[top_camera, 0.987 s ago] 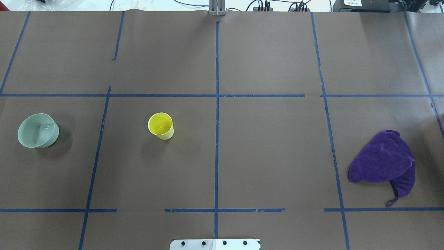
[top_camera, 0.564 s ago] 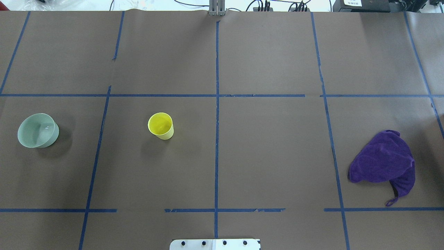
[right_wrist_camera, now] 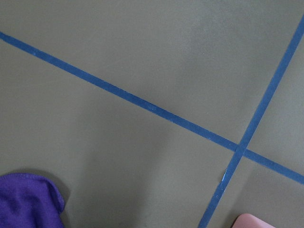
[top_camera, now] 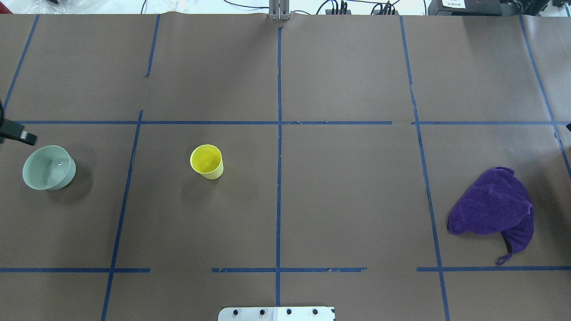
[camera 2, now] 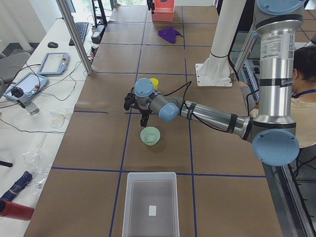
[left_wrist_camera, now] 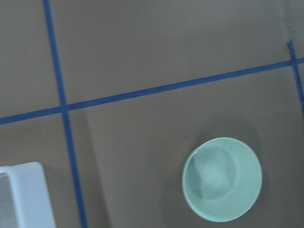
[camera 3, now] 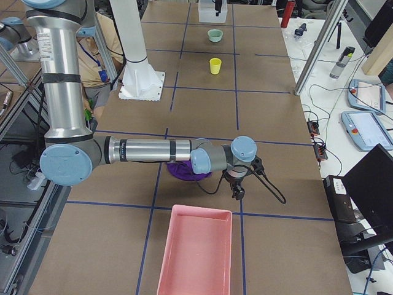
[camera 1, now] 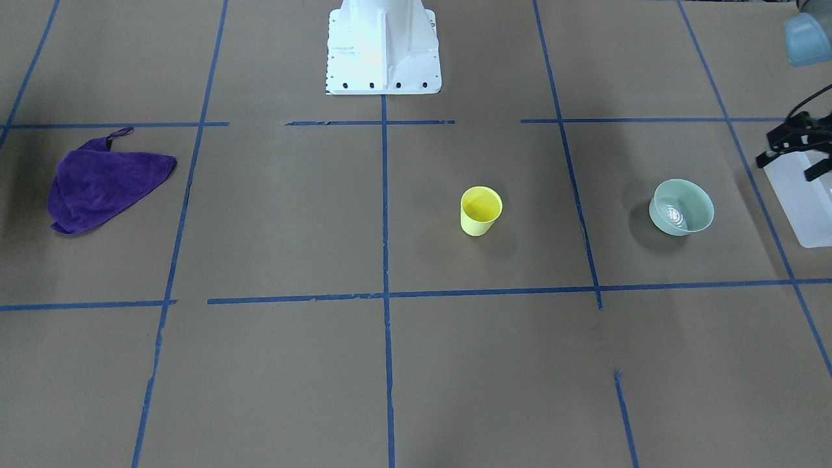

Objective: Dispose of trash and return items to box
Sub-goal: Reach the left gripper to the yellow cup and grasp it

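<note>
Frosted box standing bottom centre of the left-side view. Left gripper at right edge, fingers apart, holding nothing. Right gripper lower centre; fingers open. Yellow cup upright left of centre, well apart from box.

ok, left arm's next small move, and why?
Probably shift the left gripper sideways over the rim of the pale green round bowl. It hangs open off to that bowl's side, toward the translucent white plastic bin, and the bowl sits off-centre in its wrist view.
</note>
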`<state>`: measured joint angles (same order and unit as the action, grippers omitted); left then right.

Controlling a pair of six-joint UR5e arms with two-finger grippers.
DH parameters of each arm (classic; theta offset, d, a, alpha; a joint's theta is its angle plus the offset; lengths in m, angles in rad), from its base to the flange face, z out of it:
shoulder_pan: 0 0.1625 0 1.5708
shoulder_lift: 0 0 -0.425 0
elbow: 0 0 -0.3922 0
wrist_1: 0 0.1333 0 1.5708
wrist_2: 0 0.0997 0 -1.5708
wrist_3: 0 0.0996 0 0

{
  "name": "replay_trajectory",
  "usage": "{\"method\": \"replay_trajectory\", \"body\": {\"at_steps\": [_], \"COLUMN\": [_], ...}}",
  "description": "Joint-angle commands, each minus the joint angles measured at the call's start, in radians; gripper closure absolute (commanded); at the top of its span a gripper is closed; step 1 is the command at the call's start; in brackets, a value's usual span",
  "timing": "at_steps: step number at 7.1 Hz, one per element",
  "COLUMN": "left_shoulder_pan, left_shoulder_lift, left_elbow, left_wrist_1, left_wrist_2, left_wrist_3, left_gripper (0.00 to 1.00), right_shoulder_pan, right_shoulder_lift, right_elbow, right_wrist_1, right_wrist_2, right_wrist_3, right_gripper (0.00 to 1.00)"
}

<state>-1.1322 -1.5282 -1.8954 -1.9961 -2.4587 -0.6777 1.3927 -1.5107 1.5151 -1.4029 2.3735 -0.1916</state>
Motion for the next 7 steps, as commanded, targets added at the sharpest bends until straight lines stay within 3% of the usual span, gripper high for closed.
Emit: {"method": "replay_trajectory", "body": {"at_steps": [1,2,3,5,7], "left_shoulder_pan": [0.277,0.37,0.414,0.5,0.509], "left_shoulder_lift": [-0.1,-0.14,-0.15,-0.434,-0.49], "left_elbow": [-0.063,-0.053,-0.053,0.02,0.056], "left_wrist_1": [-0.101,-0.096,-0.064,0.324,0.356], "left_wrist_2": [0.156,0.243,0.297,0.486,0.529], "left_wrist_3": [-0.555,-0.695,-0.712,-0.711,-0.703], "left_gripper": [0.0,0.0,0.0,0.0,0.0], "right_shoulder_pan": [-0.003,-0.003,-0.003,-0.007,-0.014], "right_shoulder_lift": [0.001,0.001,0.001,0.0,0.001], "right_elbow": [-0.001,0.0,-0.001,-0.004,-0.012], "right_wrist_1": [0.007,0.007,0.007,0.027,0.03], "right_wrist_2": [0.003,0.004,0.004,0.006,0.004], "right_wrist_3": [0.001,0.001,0.001,0.001,0.0], "right_gripper": [0.0,0.0,0.0,0.0,0.0]}}
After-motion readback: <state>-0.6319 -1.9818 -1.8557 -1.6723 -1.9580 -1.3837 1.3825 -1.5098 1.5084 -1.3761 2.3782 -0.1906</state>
